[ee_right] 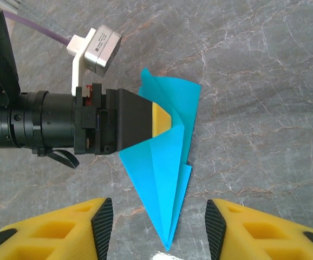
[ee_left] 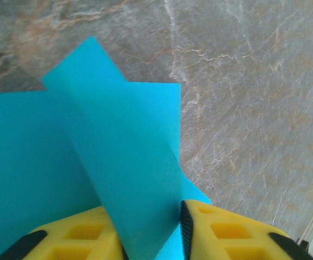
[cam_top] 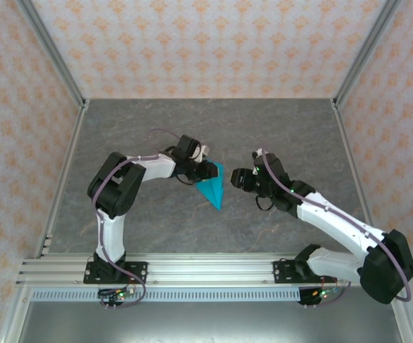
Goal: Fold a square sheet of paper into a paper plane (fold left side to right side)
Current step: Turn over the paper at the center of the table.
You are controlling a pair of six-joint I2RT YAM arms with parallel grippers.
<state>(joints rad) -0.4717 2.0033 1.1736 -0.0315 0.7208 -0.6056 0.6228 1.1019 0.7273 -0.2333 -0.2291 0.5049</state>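
Note:
The paper plane (cam_top: 212, 187) is a cyan-blue pointed dart lying on the grey table (cam_top: 156, 128), wide end away from the arm bases and tip toward them. My left gripper (cam_top: 208, 171) is at its wide end. In the left wrist view, a raised flap of the paper plane (ee_left: 124, 162) stands in the narrow gap of the left gripper (ee_left: 148, 230), and the jaws are a little apart. My right gripper (cam_top: 236, 179) hovers just right of the plane. In the right wrist view it is the right gripper (ee_right: 157, 230) standing open, with the tip of the paper plane (ee_right: 164, 179) between its fingers, untouched.
Patterned walls with metal corner posts (cam_top: 56, 61) enclose the table on three sides. A slotted aluminium rail (cam_top: 206, 268) carrying both arm bases runs along the near edge. The left arm's wrist and camera block (ee_right: 99, 49) sit close to the plane's wide end.

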